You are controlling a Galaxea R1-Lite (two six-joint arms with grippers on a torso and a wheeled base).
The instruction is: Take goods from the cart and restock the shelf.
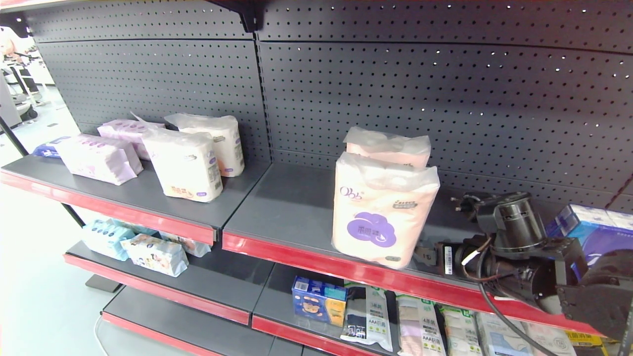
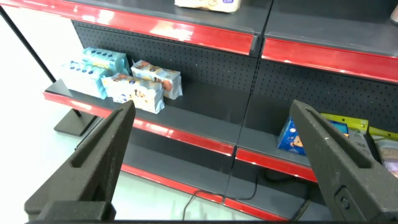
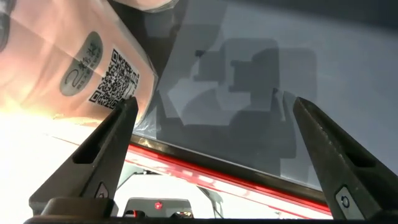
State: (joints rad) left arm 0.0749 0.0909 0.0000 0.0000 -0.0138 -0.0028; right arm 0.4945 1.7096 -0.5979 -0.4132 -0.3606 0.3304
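Observation:
A pink tissue pack (image 1: 383,210) with a purple label stands upright on the grey shelf board (image 1: 292,202), close to the red front edge. A second pink pack (image 1: 388,146) stands right behind it. My right gripper (image 1: 426,254) sits low on the shelf at the front pack's right side. In the right wrist view the gripper (image 3: 212,106) is open over bare shelf (image 3: 249,93), with the pack (image 3: 68,68) just beside one finger and nothing between the fingers. My left gripper (image 2: 211,109) is open and empty, out in front of the lower shelves.
White tissue packs (image 1: 185,163) and lilac packs (image 1: 99,158) fill the left shelf board. A blue pack (image 1: 593,230) stands at the far right, behind my right arm. Small boxed goods (image 2: 140,84) and flat packets (image 1: 368,316) lie on the lower shelves. Bare board lies between the white and pink packs.

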